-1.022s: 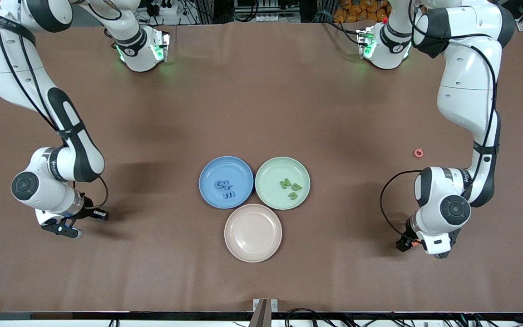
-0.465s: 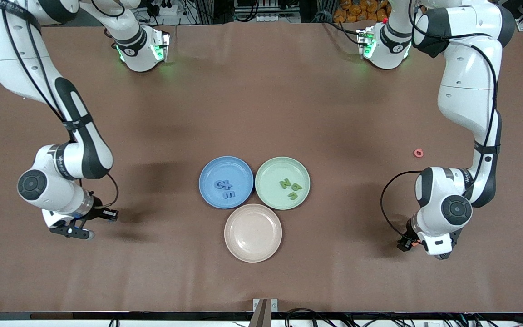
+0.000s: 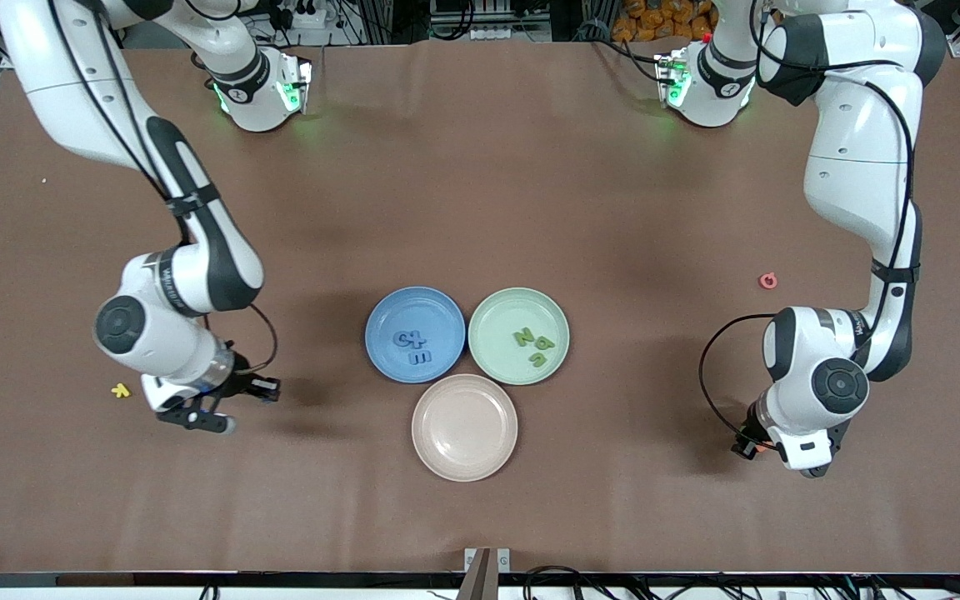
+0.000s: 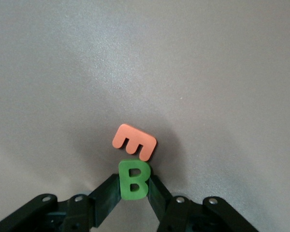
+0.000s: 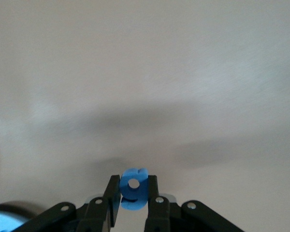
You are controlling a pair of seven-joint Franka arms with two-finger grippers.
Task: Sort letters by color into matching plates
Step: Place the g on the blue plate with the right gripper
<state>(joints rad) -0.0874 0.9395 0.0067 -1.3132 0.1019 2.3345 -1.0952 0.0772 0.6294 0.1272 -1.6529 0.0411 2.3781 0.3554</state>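
Note:
My left gripper (image 4: pixel 134 187) is shut on a green letter B (image 4: pixel 133 180) low at the table, toward the left arm's end (image 3: pixel 809 467). My right gripper (image 5: pixel 134 189) is shut on a blue letter g (image 5: pixel 134 193) and hangs over bare table (image 3: pixel 209 421) between a yellow piece and the plates. The blue plate (image 3: pixel 392 312) holds three blue letters (image 3: pixel 412 347). Beside it, the pale green plate (image 3: pixel 497 317) holds three green letters (image 3: pixel 535 343).
An orange E (image 4: pixel 134 141) lies on the table touching the green B. A beige plate (image 3: pixel 464 454) sits nearer the front camera than the two coloured plates. A pink ring piece (image 3: pixel 768 281) lies by the left arm, and the yellow piece (image 3: pixel 120 389) by the right arm.
The right arm has swung toward the plates with the blue letter, uncovering the yellow piece. The left arm has stayed in place while its fingers closed.

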